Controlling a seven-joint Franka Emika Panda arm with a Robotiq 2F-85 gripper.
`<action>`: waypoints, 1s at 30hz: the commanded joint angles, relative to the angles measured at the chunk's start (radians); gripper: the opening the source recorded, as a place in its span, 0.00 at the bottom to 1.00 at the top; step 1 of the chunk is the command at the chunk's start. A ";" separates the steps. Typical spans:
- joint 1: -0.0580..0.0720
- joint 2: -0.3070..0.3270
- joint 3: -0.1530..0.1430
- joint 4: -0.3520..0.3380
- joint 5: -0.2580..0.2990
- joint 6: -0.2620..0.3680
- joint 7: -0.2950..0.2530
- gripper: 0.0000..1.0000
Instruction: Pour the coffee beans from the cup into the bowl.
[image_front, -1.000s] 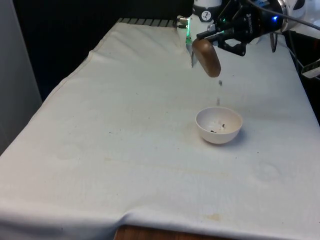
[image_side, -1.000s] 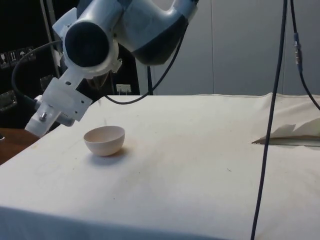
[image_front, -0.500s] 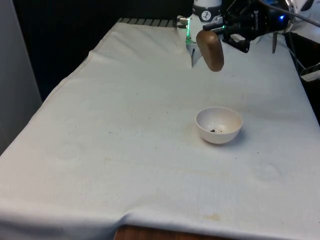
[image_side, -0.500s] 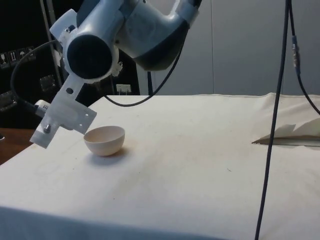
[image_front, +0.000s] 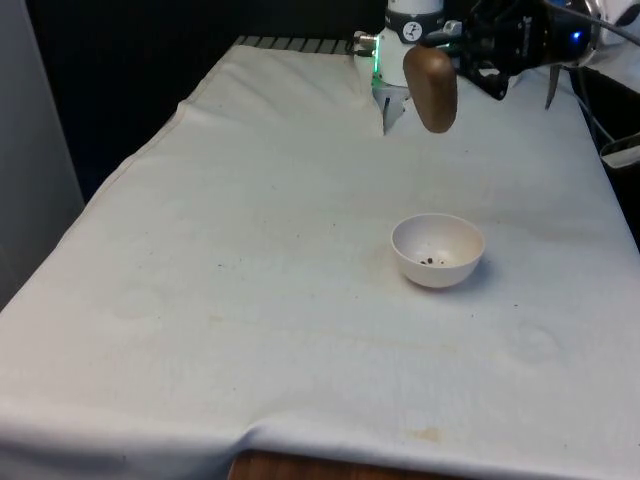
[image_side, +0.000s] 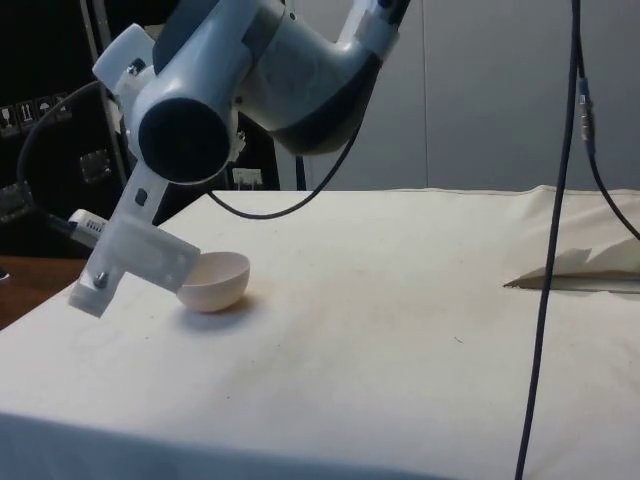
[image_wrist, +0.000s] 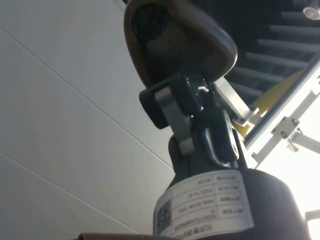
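Front view: the tool (image_front: 462, 62), grasping a brown cup (image_front: 431, 88), has lifted higher above the white bowl (image_front: 437, 250); beans no longer fall, but pouring appears unfinished.

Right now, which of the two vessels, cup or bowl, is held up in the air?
The brown cup, clamped in the gripper and tipped mouth-down. The white bowl rests on the table cloth with a few beans inside.

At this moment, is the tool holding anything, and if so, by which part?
Yes. The tool holds the brown cup, with its fingers clamped on the cup's rim in the wrist view. The cup hangs mouth-down, above the white bowl.
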 joint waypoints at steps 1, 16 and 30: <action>0.000 0.003 0.003 0.000 -0.006 -0.007 -0.003 0.00; 0.005 0.069 0.016 0.002 -0.097 -0.109 -0.019 0.00; 0.005 0.115 0.022 -0.003 -0.176 -0.190 -0.035 0.00</action>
